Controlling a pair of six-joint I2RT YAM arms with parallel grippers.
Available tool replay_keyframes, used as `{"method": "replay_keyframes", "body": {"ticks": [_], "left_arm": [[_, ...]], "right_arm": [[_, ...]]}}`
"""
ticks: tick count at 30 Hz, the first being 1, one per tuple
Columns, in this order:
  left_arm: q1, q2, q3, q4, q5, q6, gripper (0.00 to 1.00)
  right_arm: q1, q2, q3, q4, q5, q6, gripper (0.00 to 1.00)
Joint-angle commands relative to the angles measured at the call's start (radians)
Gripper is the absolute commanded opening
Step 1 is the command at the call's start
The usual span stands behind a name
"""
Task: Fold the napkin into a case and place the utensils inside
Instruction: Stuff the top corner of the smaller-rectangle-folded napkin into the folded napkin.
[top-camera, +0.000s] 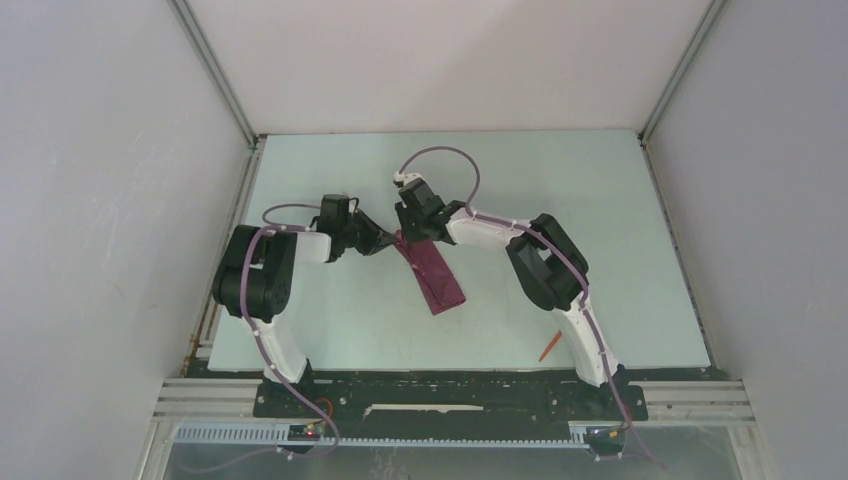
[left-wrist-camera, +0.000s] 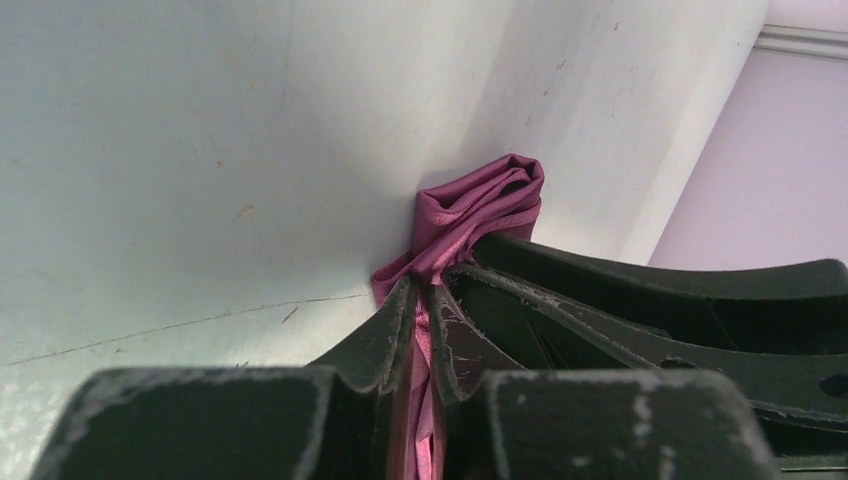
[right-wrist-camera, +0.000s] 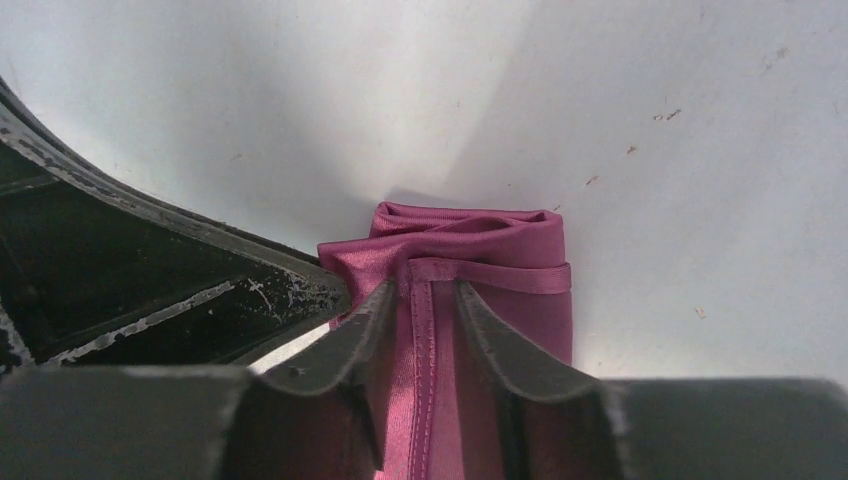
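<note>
Black base plate (top-camera: 450, 398) carrying both arm mounts runs along the near edge, closest to the overhead camera and well short of the napkin (top-camera: 437, 275). Beyond it spreads the pale green worktop (top-camera: 600, 200), with the napkin lying near its middle. White enclosure walls (top-camera: 100, 200) stand well away from the napkin on three sides. The left arm (top-camera: 262, 280) bends in from the napkin's left and the right arm (top-camera: 545, 265) from its right, and both reach its far end.

The napkin is plum-purple and folded into a narrow flat strip. It lies on a slant, its near end flat on the worktop and pointing between the two arms' bases, its far end gathered into a crumpled bunch (left-wrist-camera: 480, 205).

At that far end the two end effectors meet, almost touching each other. The left end effector (left-wrist-camera: 425, 285) is clenched on the napkin: its fingers (left-wrist-camera: 395, 320) press a thin fold of cloth between them, and the bunch bulges just past the tips. The right end effector (right-wrist-camera: 425, 290) is still closing on the napkin, with its jaws set a little wider around a hemmed fold (right-wrist-camera: 420, 330) that lies between them.

One thin orange-red utensil (top-camera: 548, 347) lies on the worktop well apart from the napkin, beyond its near end and just beside the right arm's lower link; spoon or stick, I cannot tell
</note>
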Motion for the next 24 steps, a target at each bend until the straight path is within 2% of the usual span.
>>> {"method": "replay_keyframes", "body": {"ticks": [1,9,16,20,24], "left_arm": [[-0.005,0.013,0.038,0.002,-0.020,0.014,0.12],[-0.005,0.018,0.037,-0.008,-0.028,0.024,0.09],[-0.005,0.018,0.035,-0.008,-0.028,0.028,0.09],[-0.005,0.015,0.033,-0.006,-0.028,0.030,0.08],[-0.005,0.009,0.030,-0.006,-0.031,0.032,0.08]], "right_arm": [[0.021,0.032,0.034,-0.004,0.074,-0.035,0.30],[0.018,-0.010,0.071,-0.019,0.073,-0.049,0.01],[-0.007,-0.082,0.035,0.010,-0.020,0.001,0.00],[-0.020,-0.074,0.024,0.031,-0.104,0.036,0.00],[-0.025,-0.069,0.018,0.028,-0.121,0.041,0.00]]}}
